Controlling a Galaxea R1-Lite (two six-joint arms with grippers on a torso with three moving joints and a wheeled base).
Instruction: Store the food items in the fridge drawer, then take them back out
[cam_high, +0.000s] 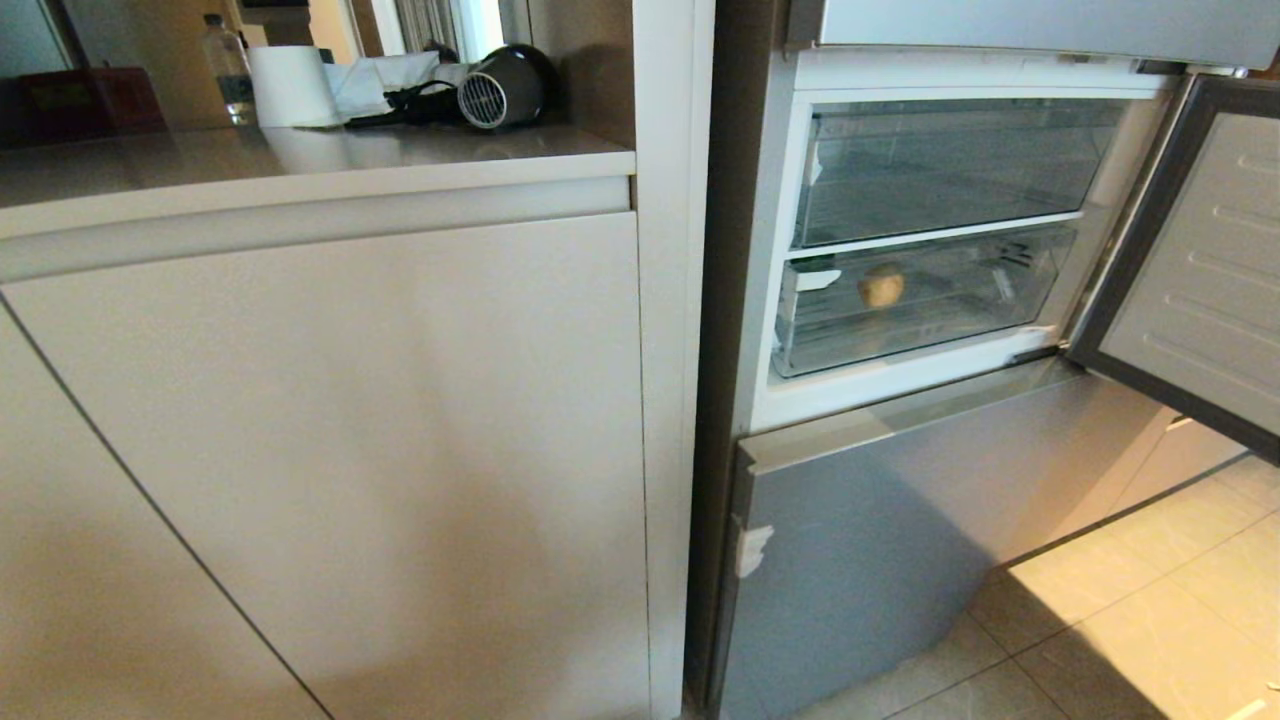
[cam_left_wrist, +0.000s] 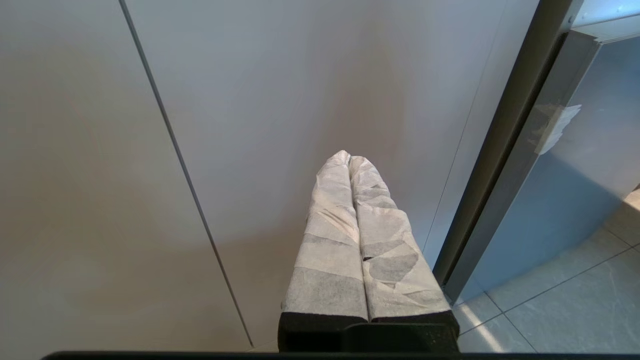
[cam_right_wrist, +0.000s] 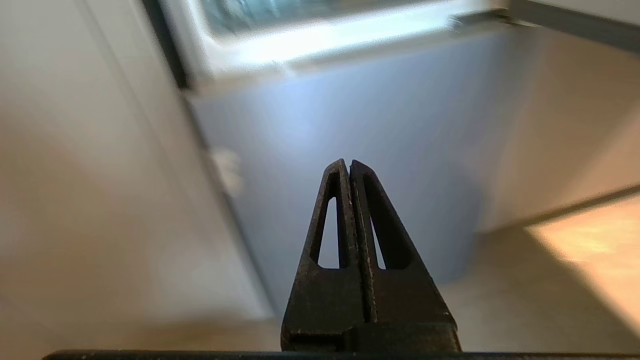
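left gripper (cam_left_wrist: 349, 159) closed | right gripper (cam_right_wrist: 348, 162) closed | no writing legible

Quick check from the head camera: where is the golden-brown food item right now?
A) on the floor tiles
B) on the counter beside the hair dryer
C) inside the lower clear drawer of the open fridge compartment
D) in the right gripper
C: the golden-brown food item shows through the front of the lower clear drawer, with the fridge door swung open; the right gripper is shut on nothing.

cabinet (cam_high: 330, 450): beige, plain; floor (cam_high: 1150, 620): pale tiles, sunlit patch; countertop (cam_high: 300, 155): grey
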